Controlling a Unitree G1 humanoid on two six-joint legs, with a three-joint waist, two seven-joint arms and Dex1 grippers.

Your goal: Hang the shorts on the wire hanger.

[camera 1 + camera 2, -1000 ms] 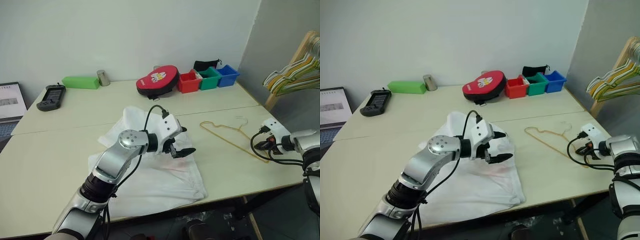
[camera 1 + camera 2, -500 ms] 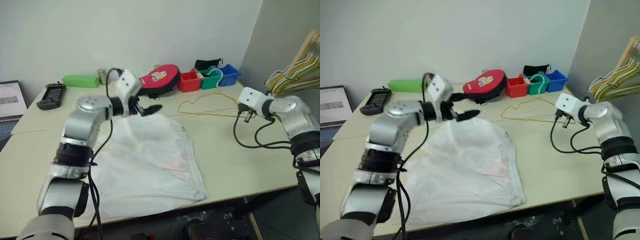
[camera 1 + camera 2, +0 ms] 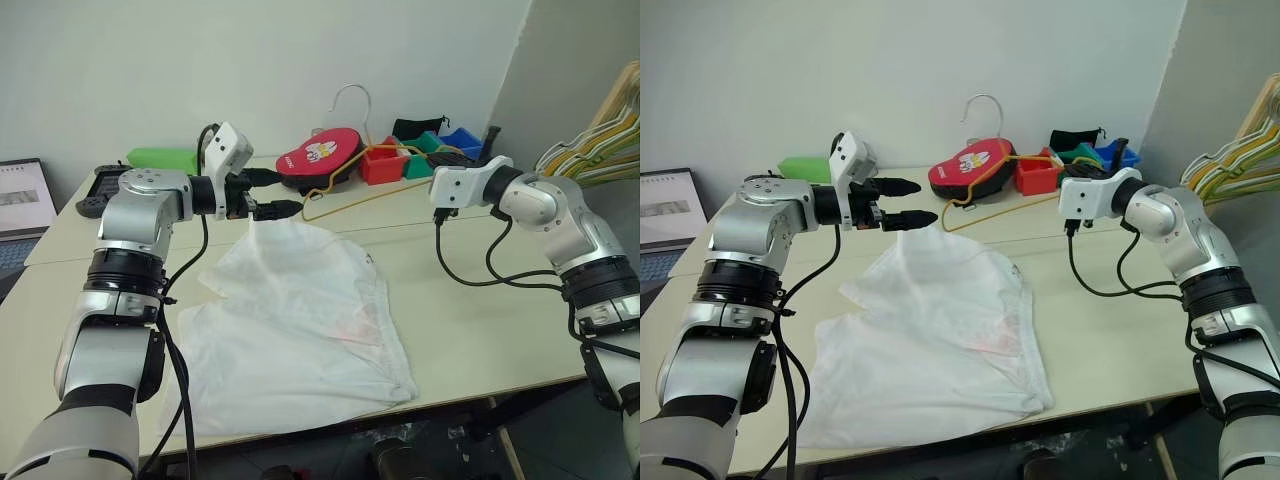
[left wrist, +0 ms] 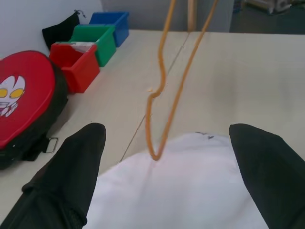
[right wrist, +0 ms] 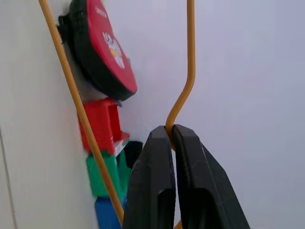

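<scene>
Lying spread on the cream table (image 3: 480, 300), the shorts (image 3: 300, 330) sit in front of the robot, between both arms but lower than either; big white thin fabric, crumpled & slightly see-through, faint pinkish-red mark near the middle, one edge raised in a soft peak toward the L gripper. The wire hanger (image 3: 375, 185) is up in the air behind the shorts' far edge: thin yellow wire, wavy shoulder, silvery hook (image 3: 985, 105) pointing up. Its long axis runs roughly level across the scene, from the R gripper (image 5: 172, 138) toward the robot's left, w/ the free pointed corner ending high above the shorts' raised edge, which the L wrist view shows nearly over the fabric. R gripper's black fingers are clamped tight on the wire at a bend, so the hanger is carried by the R arm alone. L gripper (image 3: 268, 193) hovers w/ its two fingers spread wide & nothing between them, pointing toward the hanger's free corner, high above the shorts' far edge. So the L arm is the nearer one to both the fabric edge & the hanger tip; judging from that, the next move probably brings the L to the hanger's free corner, its fingers going around the wire. Further out: red oval case (image 3: 318, 155), red bin (image 3: 380, 165), green bin (image 3: 418, 160), blue bin (image 3: 462, 142), a green box (image 3: 160, 160), striped hangers (image 3: 590, 150) on a rack at the robot's right.
</scene>
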